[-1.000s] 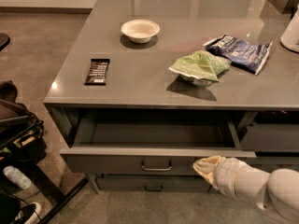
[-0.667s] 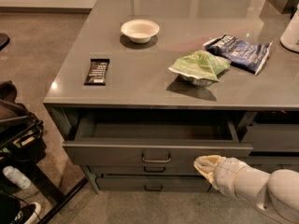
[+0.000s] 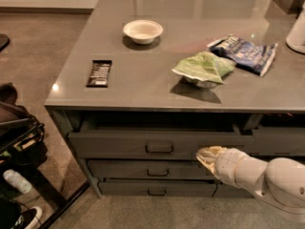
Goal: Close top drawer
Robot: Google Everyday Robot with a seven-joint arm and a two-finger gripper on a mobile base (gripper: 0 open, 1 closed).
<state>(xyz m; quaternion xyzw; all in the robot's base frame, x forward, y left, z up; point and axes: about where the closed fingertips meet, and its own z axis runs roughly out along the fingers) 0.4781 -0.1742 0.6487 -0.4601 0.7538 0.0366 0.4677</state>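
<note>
The top drawer [image 3: 119, 144] is a wide dark grey drawer under the counter edge, with a small loop handle [image 3: 159, 148] at its centre. It stands only slightly out, with a thin dark gap showing above its front. My gripper [image 3: 206, 156] reaches in from the lower right on a white arm and rests against the drawer front, to the right of the handle.
Two shorter drawers [image 3: 147, 171] sit below. On the grey counter [image 3: 143, 80] lie a white bowl [image 3: 143, 31], a black snack bar [image 3: 99, 73], a green bag [image 3: 204, 68] and a blue bag [image 3: 245, 53]. A dark cart with bags [image 3: 16, 142] stands at the left.
The top drawer has slid inward; its open interior has shrunk to a thin gap. My gripper has followed it toward the cabinet.
</note>
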